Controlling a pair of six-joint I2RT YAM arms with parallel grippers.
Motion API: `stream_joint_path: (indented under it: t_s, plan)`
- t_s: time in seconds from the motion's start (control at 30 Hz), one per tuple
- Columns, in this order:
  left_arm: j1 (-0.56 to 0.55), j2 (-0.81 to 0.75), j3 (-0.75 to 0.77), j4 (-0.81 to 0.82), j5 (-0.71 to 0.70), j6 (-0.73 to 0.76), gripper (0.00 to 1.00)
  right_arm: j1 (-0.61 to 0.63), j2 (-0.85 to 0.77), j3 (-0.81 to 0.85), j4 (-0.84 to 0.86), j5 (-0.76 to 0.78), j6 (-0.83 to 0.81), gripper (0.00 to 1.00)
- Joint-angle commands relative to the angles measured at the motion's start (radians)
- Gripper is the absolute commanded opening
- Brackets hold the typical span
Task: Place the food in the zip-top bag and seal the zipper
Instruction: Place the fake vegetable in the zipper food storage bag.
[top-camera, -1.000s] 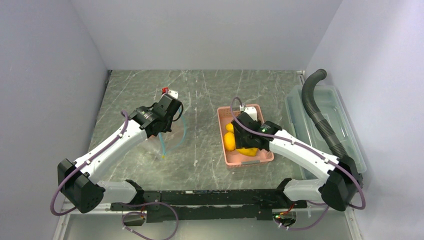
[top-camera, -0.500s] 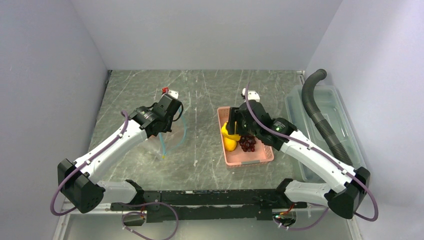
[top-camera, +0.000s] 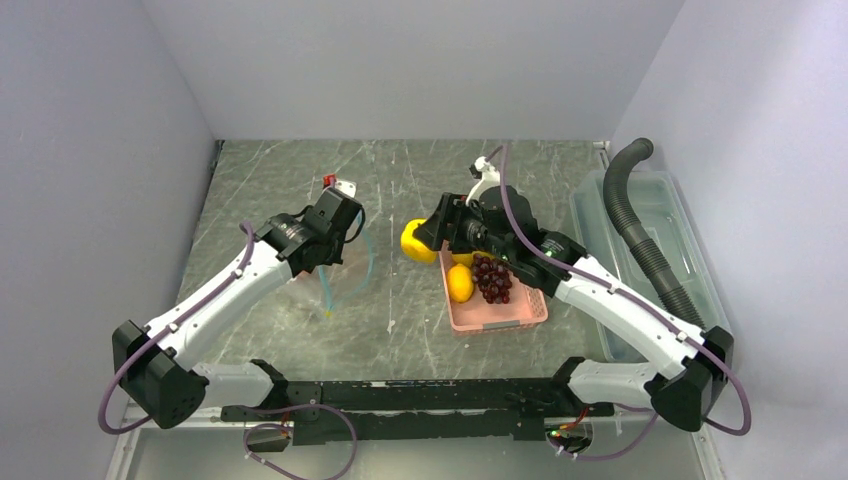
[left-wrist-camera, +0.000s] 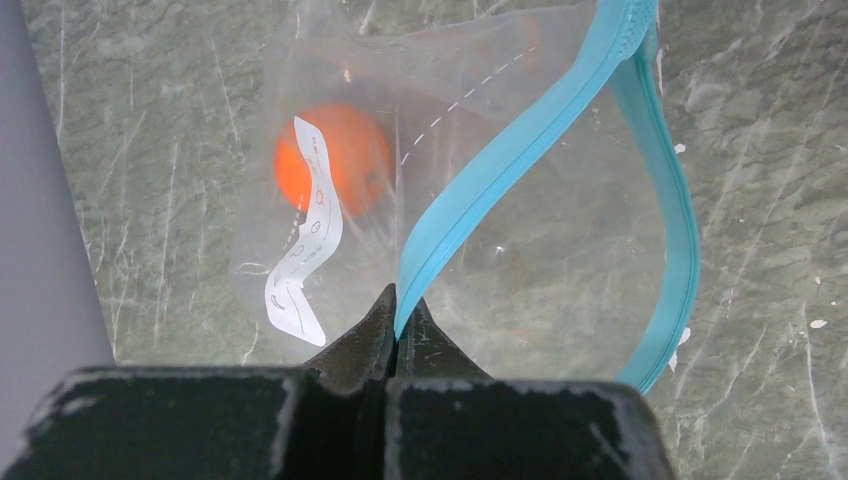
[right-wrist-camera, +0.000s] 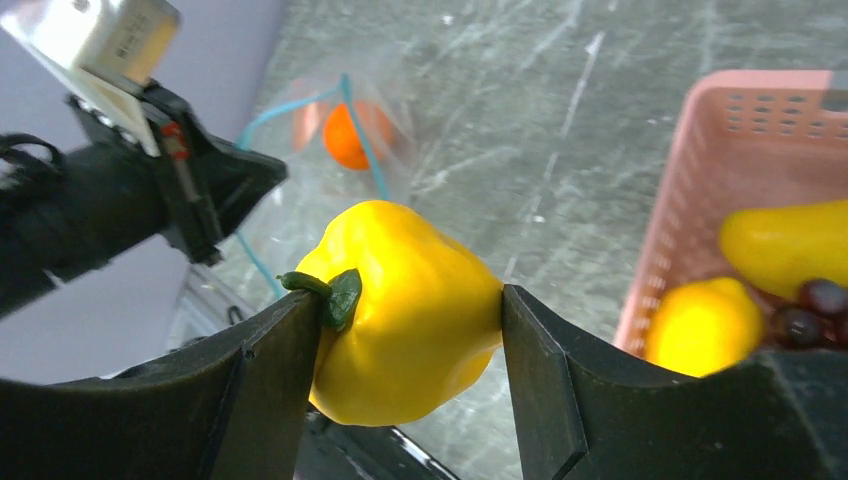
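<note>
Yellow pepper (right-wrist-camera: 405, 330), apparently, in right tool (right-wrist-camera: 408, 312)

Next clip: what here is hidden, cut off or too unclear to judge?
- Left wrist: the zipper, pinched in the left end effector, runs off the top edge.
- Top external: that end effector covers much of the zip-top bag; its contents don't show.
- Right wrist: the yellow fruit held by the right end effector blocks part of the bag; the pink basket and grapes are cut by the right edge.
</note>
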Motion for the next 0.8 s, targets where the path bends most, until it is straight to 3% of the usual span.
stream_joint_path:
  t_s: [0.0,0.77]
  plan:
    - [0.002,-0.038,0.001,0.015,0.012,-0.001,0.0,0.017,0.015,-0.002,0.19,-0.066,0.096,0.33]
    - [0.003,-0.042,-0.001,0.026,0.032,-0.002,0.0,0.123,0.245,-0.018,0.506,-0.149,0.106,0.33]
